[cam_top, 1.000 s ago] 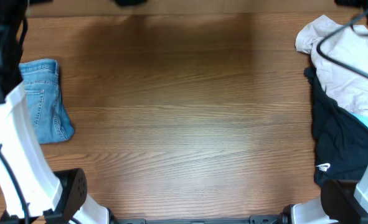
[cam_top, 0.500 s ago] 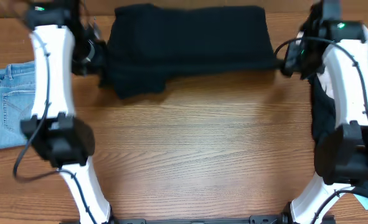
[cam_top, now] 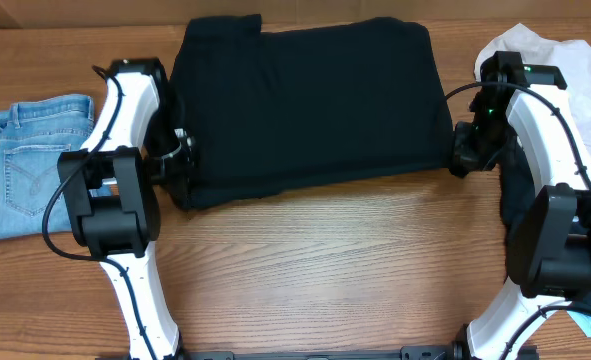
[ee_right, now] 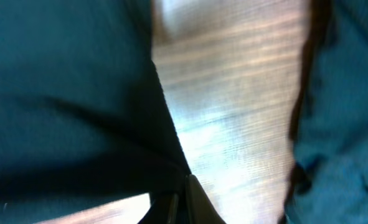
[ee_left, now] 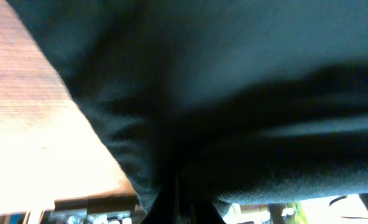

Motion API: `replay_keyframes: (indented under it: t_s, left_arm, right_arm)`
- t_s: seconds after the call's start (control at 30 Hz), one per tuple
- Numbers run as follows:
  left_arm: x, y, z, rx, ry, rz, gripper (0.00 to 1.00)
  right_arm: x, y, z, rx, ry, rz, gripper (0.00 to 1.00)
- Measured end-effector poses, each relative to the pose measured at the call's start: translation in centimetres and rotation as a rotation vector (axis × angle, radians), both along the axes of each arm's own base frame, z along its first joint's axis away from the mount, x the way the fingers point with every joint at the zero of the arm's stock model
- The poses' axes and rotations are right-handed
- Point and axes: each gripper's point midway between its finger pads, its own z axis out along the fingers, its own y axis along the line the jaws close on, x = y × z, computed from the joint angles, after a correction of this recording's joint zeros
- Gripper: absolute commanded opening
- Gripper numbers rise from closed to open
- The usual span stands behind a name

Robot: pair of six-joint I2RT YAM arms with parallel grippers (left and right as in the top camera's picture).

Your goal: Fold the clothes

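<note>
At the far left of the wooden table (cam_top: pixel 325 270) lay a pair of light-blue denim jeans (cam_top: pixel 35 165), gathered into a compact oblong with a back pocket showing; they looked already folded and set aside. Just right of them stood the left arm, and the left gripper (cam_top: pixel 180 160) sat at the near left corner of the plain black top (cam_top: pixel 310 105). In the left wrist view the dark cloth bunched into its closed fingers, so it was judged to be pinching that corner. The plain black top lay spread across the middle of the far half of the table, fairly flat, with one small flap sticking out along its far edge and a rumpled near left corner. At its near right corner sat the right gripper (cam_top: pixel 462 155), jaws likewise closed to a narrow pinch with black fabric running into them in the right wrist view. Beyond it, at the right edge, an off-white shirt (cam_top: pixel 575 70) lay crumpled, with another black garment (cam_top: pixel 515 205) heaped beside and partly under the right arm. As a judgement, the task was at an early stage: one piece seemed done, the top was laid out and held by two corners but showed no fold, and the pile on the right was untouched. No brand, label or writing could be read on any piece in these views.
</note>
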Motion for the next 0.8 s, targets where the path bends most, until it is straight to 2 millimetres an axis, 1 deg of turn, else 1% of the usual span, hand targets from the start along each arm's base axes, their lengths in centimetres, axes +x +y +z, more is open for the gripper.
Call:
replay_keyframes:
  t_s: [0.17,0.23,0.33,0.4,0.5,0.57,0.67,0.8]
  left_arm:
    - [-2.2,0.4,-2.2,0.045,0.045,-0.011,0.04]
    - [-3.1,0.4,-2.5,0.054,0.045,-0.010,0.04]
    - [-4.2,0.6,-2.3,0.070,0.017,-0.004,0.04]
    - [-4.6,0.7,-1.7,0.089,-0.027,0.006,0.04]
    - [-5.5,1.2,0.1,0.135,-0.088,0.031,0.04]
    - [-5.7,1.6,1.2,0.172,-0.139,0.055,0.04]
    - [-6.2,1.9,2.8,0.207,-0.198,0.087,0.04]
    - [-6.7,2.1,4.7,0.226,-0.271,0.117,0.04]
  right_arm:
    - [-1.6,0.2,-0.4,0.006,0.064,-0.003,0.04]
    - [-2.3,0.2,-0.9,0.008,0.087,-0.007,0.04]
    - [-3.8,0.3,-2.1,0.007,0.137,-0.022,0.04]
    - [-4.9,0.4,-3.0,0.006,0.170,-0.032,0.04]
    - [-6.5,0.6,-4.4,0.007,0.219,-0.045,0.04]
    - [-7.3,0.7,-5.0,0.008,0.235,-0.062,0.04]
    - [-8.1,0.8,-5.1,0.009,0.245,-0.078,0.04]
    - [-8.1,0.9,-4.0,0.008,0.204,-0.093,0.04]
